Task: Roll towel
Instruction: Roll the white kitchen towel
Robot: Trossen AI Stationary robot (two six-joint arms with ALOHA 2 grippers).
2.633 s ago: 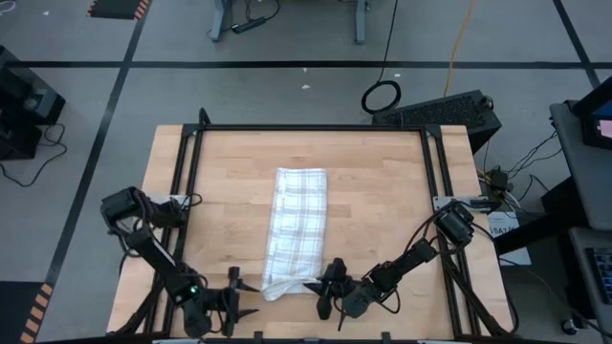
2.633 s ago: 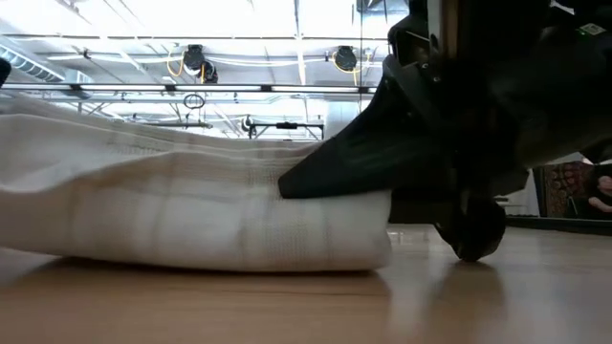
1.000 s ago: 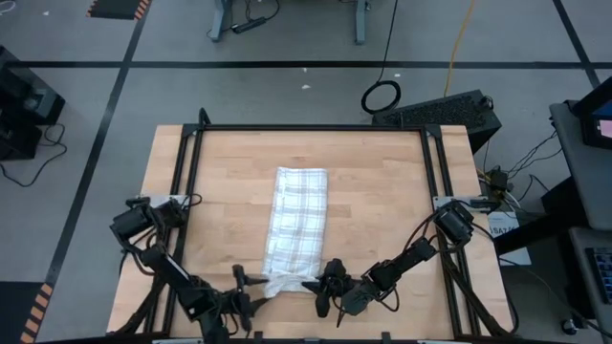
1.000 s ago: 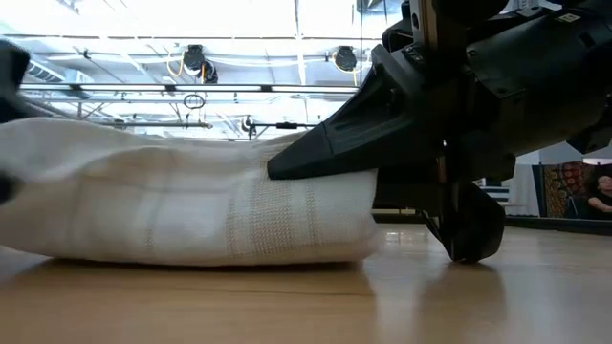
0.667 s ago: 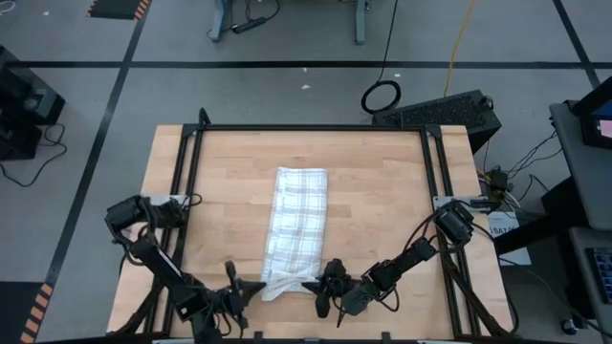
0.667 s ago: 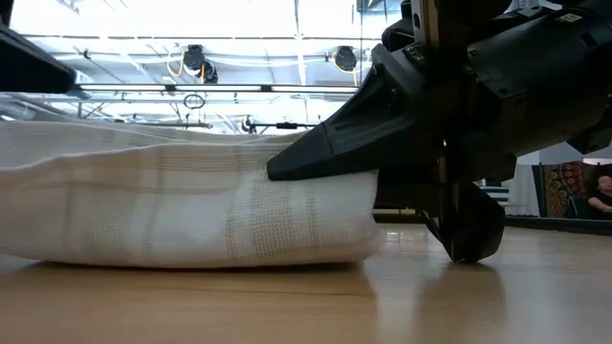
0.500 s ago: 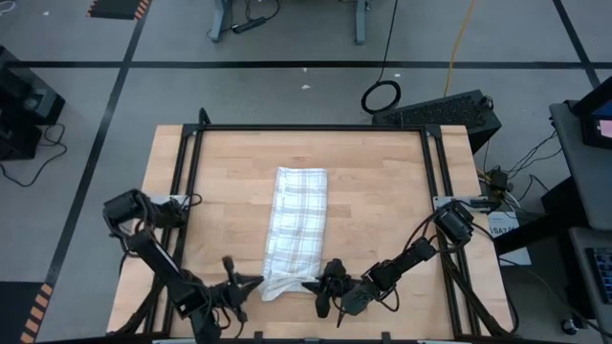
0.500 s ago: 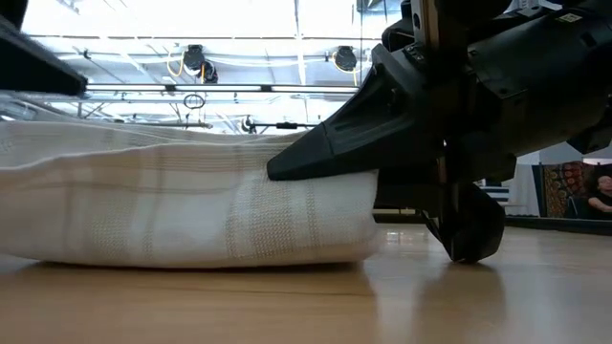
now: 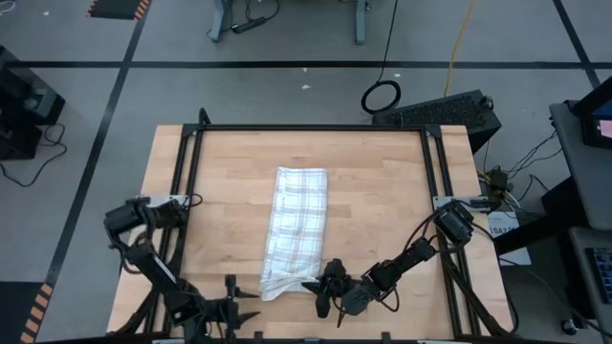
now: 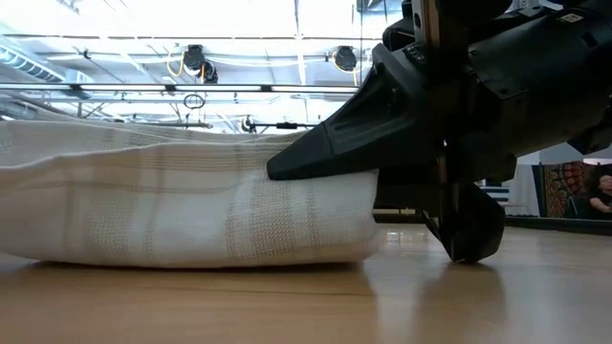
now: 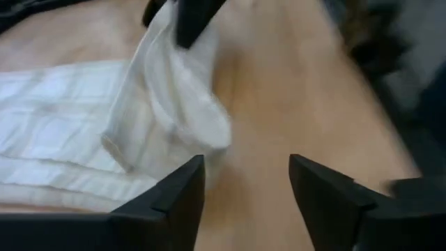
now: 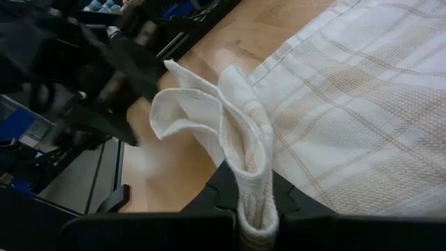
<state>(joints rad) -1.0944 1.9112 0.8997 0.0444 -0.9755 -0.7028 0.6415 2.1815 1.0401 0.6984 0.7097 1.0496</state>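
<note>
The towel [image 9: 295,225], white with a grey-tan plaid grid, lies folded into a long strip down the middle of the table, its underside flat on the wood. Its near end [image 10: 191,210] is bunched up. My right gripper [image 9: 309,285] is shut on that near end at its right corner. My left gripper [image 9: 241,311] stands open near the table's near edge, to the left of the towel and clear of it. In the left wrist view its fingers [image 11: 182,192] frame bare wood beside the towel [image 11: 83,125]. My right gripper pinches a folded bunch of several layers at the towel's near right corner [image 12: 252,183] between its two fingers. The fingers [image 10: 320,151] come from the table's right, nearly level. The bunch stands up, and the rest of the towel lies on the table.
A black metal frame [image 9: 311,128] borders the wooden table top [image 9: 382,210]. Bare wood lies on both sides of the towel. Cables and equipment stand on the floor beyond the table's far and right edges.
My left gripper reached to the towel's near left corner, then drew back toward the table's near edge, clear of the towel. The towel and my right gripper have kept still.
</note>
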